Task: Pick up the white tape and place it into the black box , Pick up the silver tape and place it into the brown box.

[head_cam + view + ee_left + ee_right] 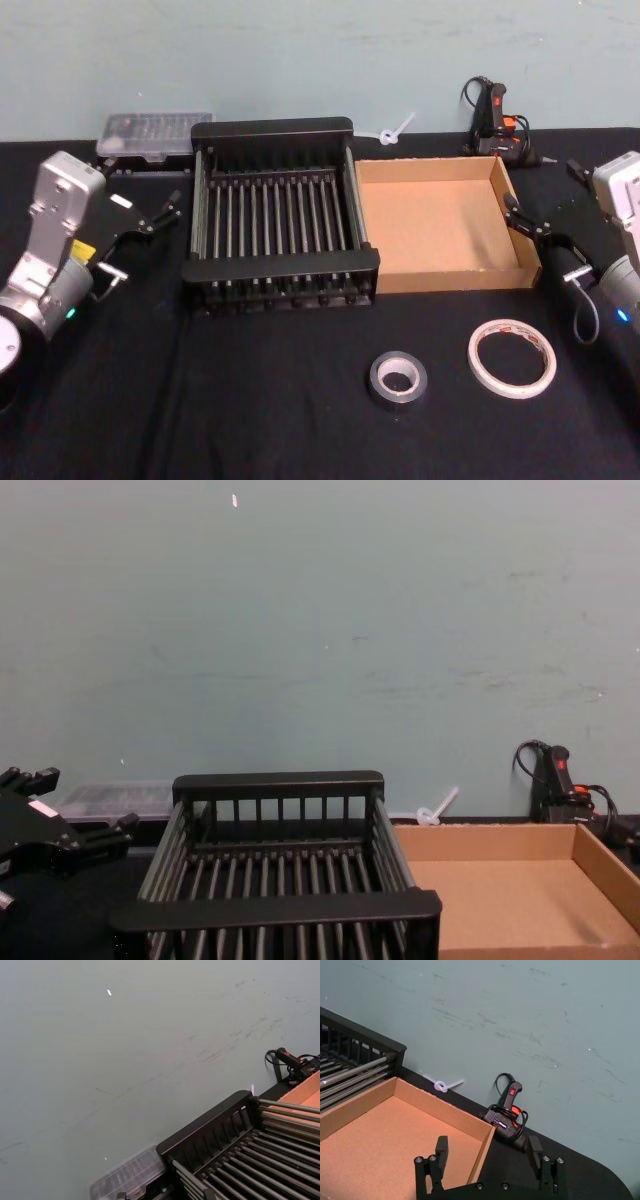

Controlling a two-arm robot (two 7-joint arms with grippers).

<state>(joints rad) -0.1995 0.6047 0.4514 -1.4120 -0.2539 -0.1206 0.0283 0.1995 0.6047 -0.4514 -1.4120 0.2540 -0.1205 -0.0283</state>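
Observation:
The white tape (512,357) lies flat on the black cloth at the front right, with reddish marks on its core. The silver tape (397,378) lies just left of it, nearer the middle. Behind them stand the black box (280,270) and, touching its right side, the brown box (440,282); nothing lies in either. My left gripper (160,212) hovers open beside the black box's left wall, also seen in the chest view as the left gripper (75,800). My right gripper (488,1150) is open above the brown box's far right corner (487,1132), well back from both tapes.
A clear plastic case (155,133) lies behind the black box at the back left. A black and orange glue gun (497,120) with its cord sits behind the brown box, and a white zip tie (395,130) lies by the wall.

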